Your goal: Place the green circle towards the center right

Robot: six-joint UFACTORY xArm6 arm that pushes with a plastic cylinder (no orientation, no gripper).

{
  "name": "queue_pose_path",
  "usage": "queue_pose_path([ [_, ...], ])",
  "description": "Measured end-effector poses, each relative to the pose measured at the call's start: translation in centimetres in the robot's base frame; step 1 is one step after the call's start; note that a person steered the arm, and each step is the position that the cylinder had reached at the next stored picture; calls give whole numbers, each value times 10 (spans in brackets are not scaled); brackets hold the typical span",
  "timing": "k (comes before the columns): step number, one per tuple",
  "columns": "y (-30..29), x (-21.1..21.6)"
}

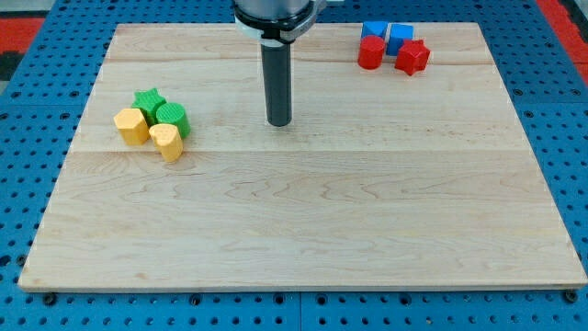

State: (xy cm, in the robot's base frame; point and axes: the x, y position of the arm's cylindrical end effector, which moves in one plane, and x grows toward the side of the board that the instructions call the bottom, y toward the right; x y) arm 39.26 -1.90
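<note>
The green circle (173,118) stands on the wooden board (303,211) at the view's left, in a tight cluster. A green star (148,102) touches it at the upper left, a yellow hexagon-like block (131,126) lies to its left and a yellow heart-like block (166,142) just below it. My tip (279,122) rests on the board near the top middle, well to the right of the green circle and touching no block.
A second cluster sits at the view's top right: two blue blocks (388,36), a red cylinder (370,52) and a red star (412,57). A blue pegboard (28,138) surrounds the board.
</note>
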Motion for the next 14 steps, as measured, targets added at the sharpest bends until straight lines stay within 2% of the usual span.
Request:
queue_pose_path([
  [2, 27, 4],
  [3, 51, 26],
  [5, 43, 84],
  [6, -20, 123],
  [7, -94, 139],
  [8, -172, 140],
  [10, -284, 116],
  [12, -285, 83],
  [14, -277, 72],
])
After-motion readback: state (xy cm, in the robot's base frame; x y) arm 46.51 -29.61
